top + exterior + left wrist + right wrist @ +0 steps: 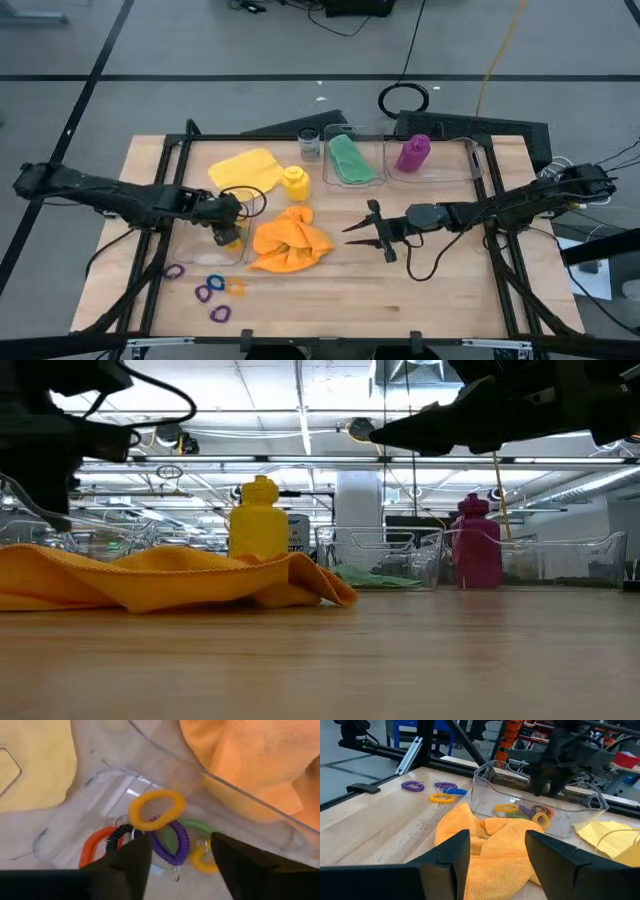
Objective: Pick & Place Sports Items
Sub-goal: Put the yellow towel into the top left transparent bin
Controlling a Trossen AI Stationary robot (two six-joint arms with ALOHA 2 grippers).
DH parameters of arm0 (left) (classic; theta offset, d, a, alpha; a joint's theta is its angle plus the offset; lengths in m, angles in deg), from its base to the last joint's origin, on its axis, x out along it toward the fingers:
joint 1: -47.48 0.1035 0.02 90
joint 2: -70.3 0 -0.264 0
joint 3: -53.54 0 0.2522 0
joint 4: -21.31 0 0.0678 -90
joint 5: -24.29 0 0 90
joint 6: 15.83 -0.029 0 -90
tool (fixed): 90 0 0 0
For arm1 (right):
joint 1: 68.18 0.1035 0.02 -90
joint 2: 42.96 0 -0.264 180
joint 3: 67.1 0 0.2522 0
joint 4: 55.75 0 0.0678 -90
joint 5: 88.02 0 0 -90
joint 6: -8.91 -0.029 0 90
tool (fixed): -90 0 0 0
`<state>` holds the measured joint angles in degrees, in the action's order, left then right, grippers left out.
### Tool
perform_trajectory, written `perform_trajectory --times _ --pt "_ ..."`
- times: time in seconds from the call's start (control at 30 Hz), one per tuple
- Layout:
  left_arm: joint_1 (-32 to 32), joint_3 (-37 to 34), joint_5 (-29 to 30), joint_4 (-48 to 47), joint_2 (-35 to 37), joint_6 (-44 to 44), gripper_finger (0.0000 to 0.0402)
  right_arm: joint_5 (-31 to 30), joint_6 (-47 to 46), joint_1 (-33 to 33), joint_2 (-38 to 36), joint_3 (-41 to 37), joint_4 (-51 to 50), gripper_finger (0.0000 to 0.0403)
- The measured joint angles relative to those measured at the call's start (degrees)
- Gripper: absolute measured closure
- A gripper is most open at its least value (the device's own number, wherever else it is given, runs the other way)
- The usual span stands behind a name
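Rings (156, 810) lie in clear box (240, 795) under parted left gripper (177, 855) | loose rings (215, 292) nearer it | right gripper (372, 232), parted, empty, beyond orange cloth (290, 240)

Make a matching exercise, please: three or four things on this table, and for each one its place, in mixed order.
Things:
1. purple bottle
2. green cloth
3. yellow bottle
4. orange cloth

Places:
A. on the bare table, between the two arms
B. lying in the middle clear box at the back
C. in the clear box at the back right
D. standing beside the yellow cloth

Pairs: 1-C, 2-B, 3-D, 4-A
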<state>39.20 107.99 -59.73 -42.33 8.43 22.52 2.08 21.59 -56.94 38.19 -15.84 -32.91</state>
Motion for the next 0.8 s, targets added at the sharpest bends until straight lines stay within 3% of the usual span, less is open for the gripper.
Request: perform_trajectory --times 0.2,0.43,0.8 --pt "0.0 0.0 0.3 0.2 0.0 -5.1 0.0180 0.0 0.0 0.0 0.0 0.0 0.0 0.0268" --pt "-2.1 0.0 4.1 4.5 2.0 -10.8 0.0174 0.0 0.0 0.0 0.0 0.0 0.0 0.0268" --pt "-5.9 0.0 3.1 18.0 14.2 -16.2 0.0174 0.0 0.0 0.0 0.0 0.0 0.0 0.0268"
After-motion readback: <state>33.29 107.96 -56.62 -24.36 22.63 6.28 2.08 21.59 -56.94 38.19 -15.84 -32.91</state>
